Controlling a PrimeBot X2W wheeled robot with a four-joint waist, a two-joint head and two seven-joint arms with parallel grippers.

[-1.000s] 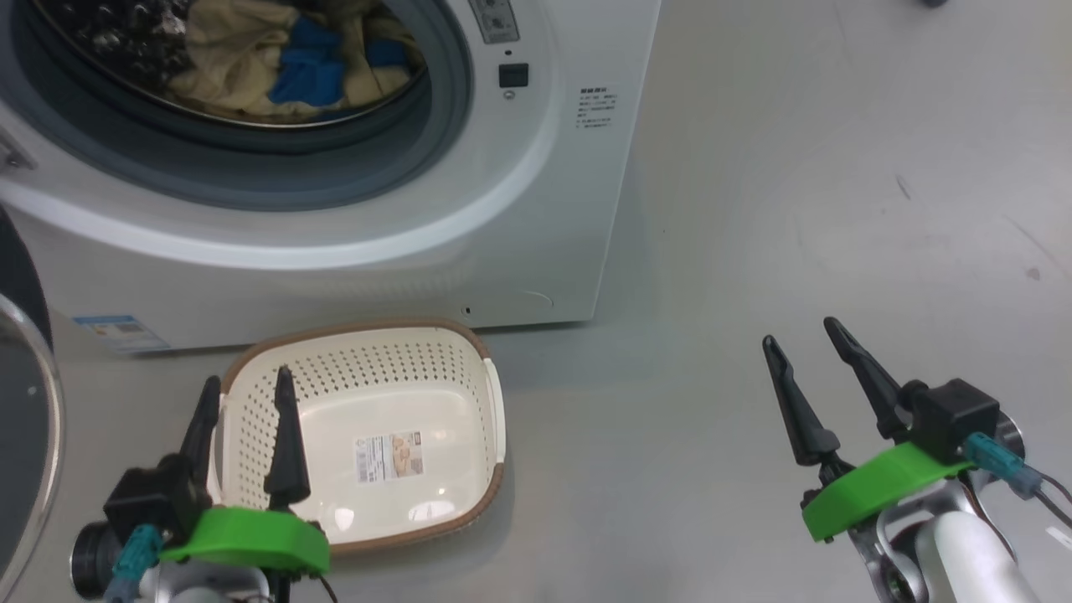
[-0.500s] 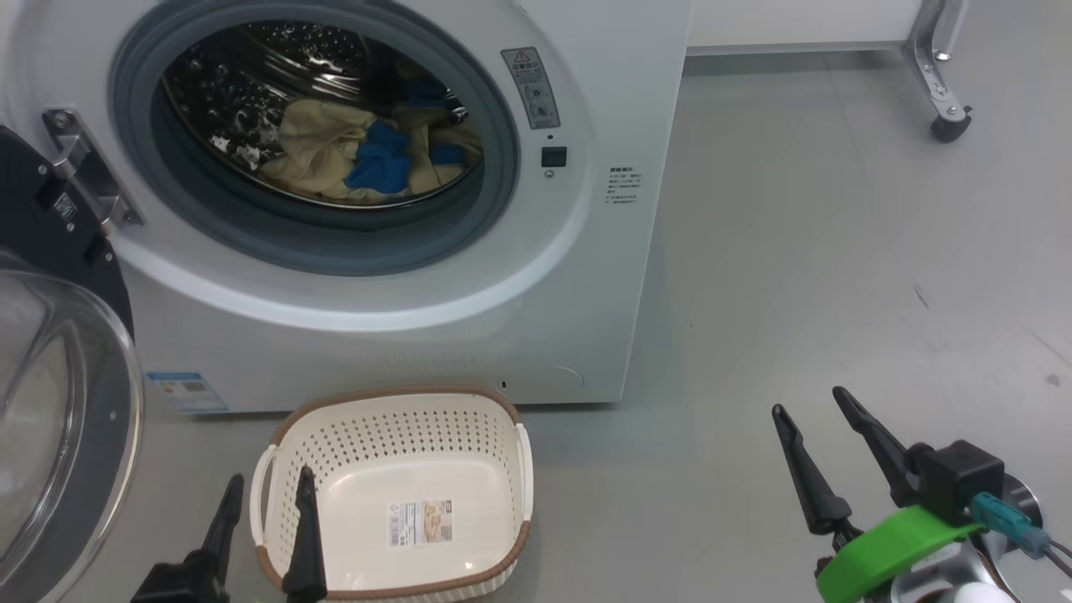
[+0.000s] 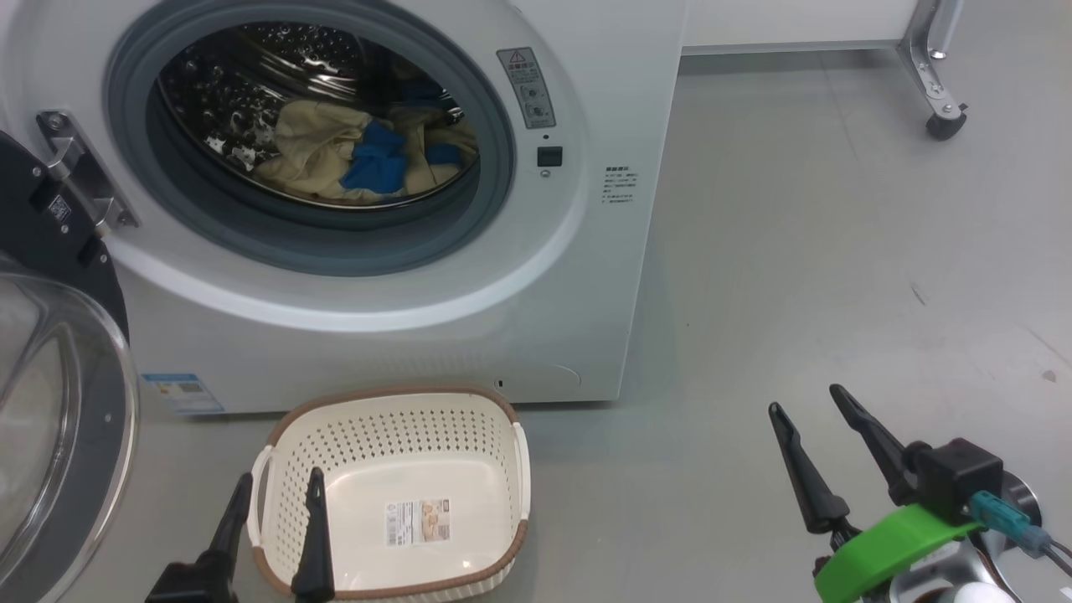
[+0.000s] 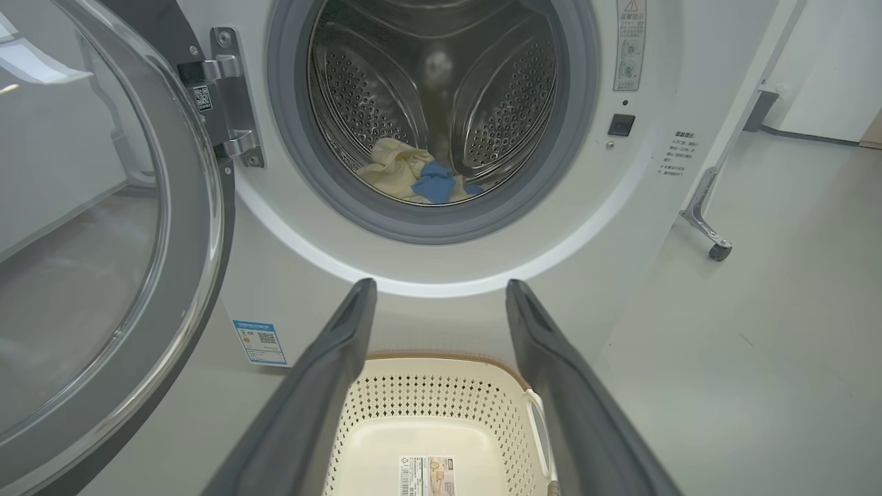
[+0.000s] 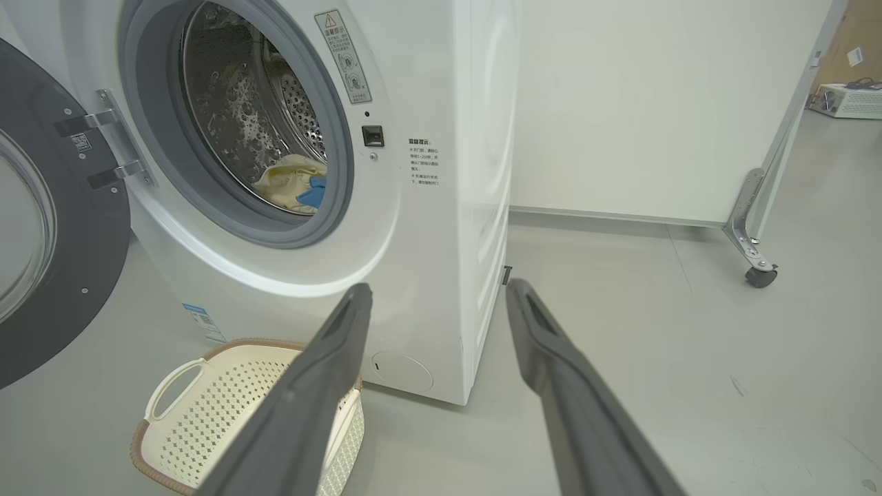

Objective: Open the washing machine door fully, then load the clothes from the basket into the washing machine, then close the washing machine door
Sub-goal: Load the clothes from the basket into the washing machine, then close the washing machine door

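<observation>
1. The washing machine (image 3: pixel 402 335) is standing ahead of the left pincer (image 3: pixel 279 484) and the right pincer (image 3: pixel 806 400), its drum (image 3: pixel 251 92) gaping. Nothing is blocking the opening, so I judge the main hazard is lying in the door closing.
2. The washing machine door (image 3: pixel 67 377) is hanging swung out, just left of the left pincer. A push landing on its bulging glass could be slipping off, and a weak one could be leaving it unlatched.
3. The basket (image 3: pixel 389 392) is sitting directly beneath and ahead of the left pincer, looking empty. An arm sweeping low toward the door could be knocking it into the door's path.
4. The clothes (image 3: pixel 335 155) are lying inside the drum, well ahead of both pincers. A cuff creeping onto the gasket (image 3: pixel 276 243) could be getting pinched.
5. Both pincers are gaping wide, gripping nothing. The right one is hovering over the floor (image 3: pixel 796 251), well right of the basket.
</observation>
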